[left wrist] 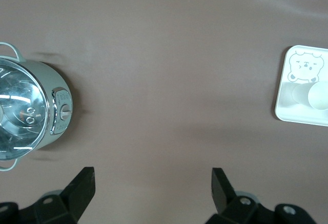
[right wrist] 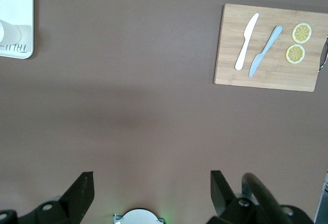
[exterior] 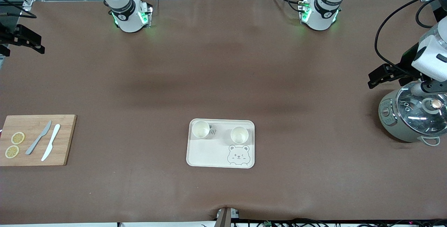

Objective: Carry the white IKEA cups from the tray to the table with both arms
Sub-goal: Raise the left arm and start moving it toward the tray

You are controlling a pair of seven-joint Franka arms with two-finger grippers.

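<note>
Two white IKEA cups stand upright on a cream bear tray (exterior: 209, 153) near the table's middle. One cup (exterior: 200, 129) is in the tray's corner toward the right arm's end, the other cup (exterior: 239, 134) is beside it toward the left arm's end. My left gripper (exterior: 380, 76) is open and empty, up over the table next to the pot; its wrist view (left wrist: 152, 183) shows bare table between the fingers, with the tray (left wrist: 287, 112) and a cup (left wrist: 319, 97) well away. My right gripper (exterior: 31, 45) is open and empty, up over the right arm's end of the table, and shows in its wrist view (right wrist: 151, 183).
A grey pot with a glass lid (exterior: 410, 115) stands at the left arm's end, seen also in the left wrist view (left wrist: 25, 111). A wooden cutting board (exterior: 36, 139) with two knives and two lemon slices lies at the right arm's end, seen also in the right wrist view (right wrist: 271, 47).
</note>
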